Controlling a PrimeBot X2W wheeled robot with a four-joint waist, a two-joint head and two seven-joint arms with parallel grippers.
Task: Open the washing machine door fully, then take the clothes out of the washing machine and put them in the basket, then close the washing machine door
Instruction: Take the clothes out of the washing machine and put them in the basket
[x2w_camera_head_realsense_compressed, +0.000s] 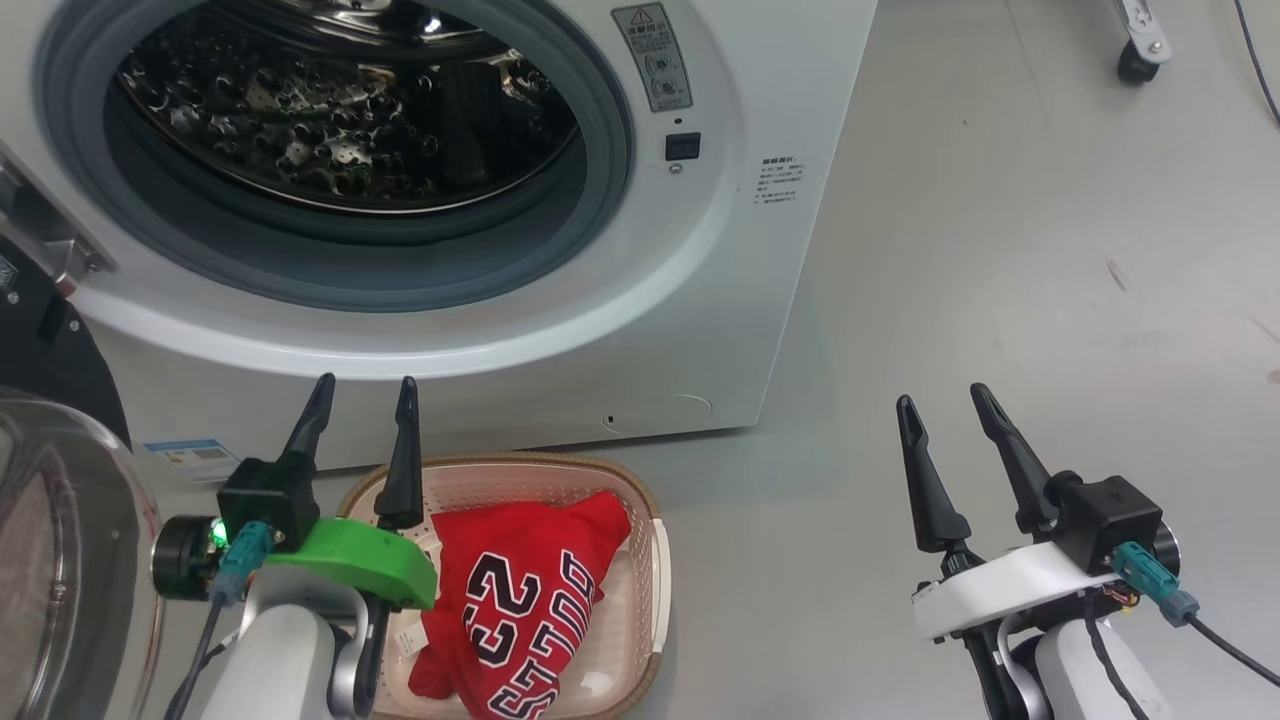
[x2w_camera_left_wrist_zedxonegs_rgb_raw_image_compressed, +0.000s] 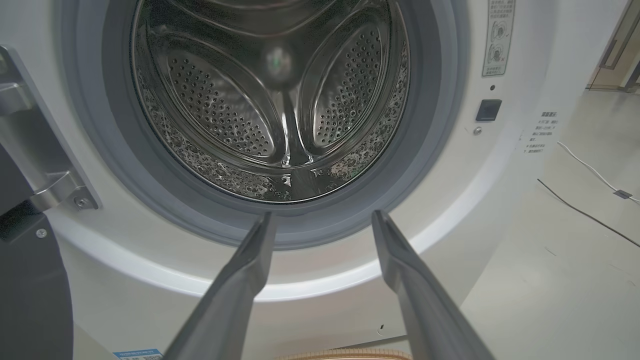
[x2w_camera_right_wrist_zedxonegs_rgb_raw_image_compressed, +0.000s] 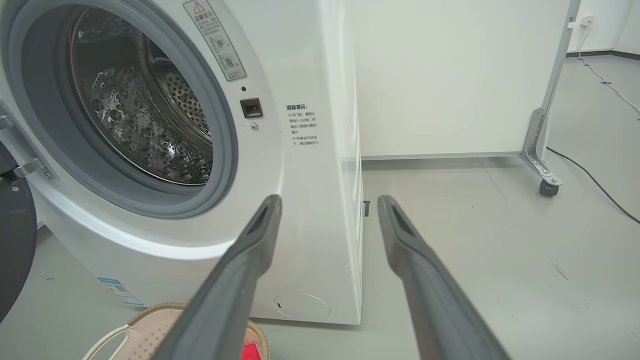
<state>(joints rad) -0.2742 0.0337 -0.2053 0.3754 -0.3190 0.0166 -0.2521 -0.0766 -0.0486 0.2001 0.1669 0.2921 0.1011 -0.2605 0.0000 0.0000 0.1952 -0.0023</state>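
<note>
The washing machine (x2w_camera_head_realsense_compressed: 700, 330) stands with its steel drum (x2w_camera_left_wrist_zedxonegs_rgb_raw_image_compressed: 270, 100) showing no fabric inside. The washing machine door (x2w_camera_head_realsense_compressed: 60, 560) hangs swung open at the left, glass bowl facing me, and its black rim (x2w_camera_left_wrist_zedxonegs_rgb_raw_image_compressed: 30, 290) shows in the left wrist view. Red clothes (x2w_camera_head_realsense_compressed: 520, 600), a jersey with white lettering on top, lie in the cream basket (x2w_camera_head_realsense_compressed: 640, 500) on the floor before the machine. My left gripper (x2w_camera_head_realsense_compressed: 365, 390) is open above the basket's left end, pointing at the drum (x2w_camera_left_wrist_zedxonegs_rgb_raw_image_compressed: 324, 215). My right gripper (x2w_camera_head_realsense_compressed: 942, 398) is open over bare floor to the right (x2w_camera_right_wrist_zedxonegs_rgb_raw_image_compressed: 330, 200).
A white panel on a wheeled metal frame (x2w_camera_right_wrist_zedxonegs_rgb_raw_image_compressed: 542, 165) stands right of the machine, and its caster (x2w_camera_head_realsense_compressed: 1140, 60) is seen from the head. Cables (x2w_camera_left_wrist_zedxonegs_rgb_raw_image_compressed: 590, 215) run over the grey floor at the right. The door hinge bracket (x2w_camera_left_wrist_zedxonegs_rgb_raw_image_compressed: 55, 190) sticks out at the opening's left.
</note>
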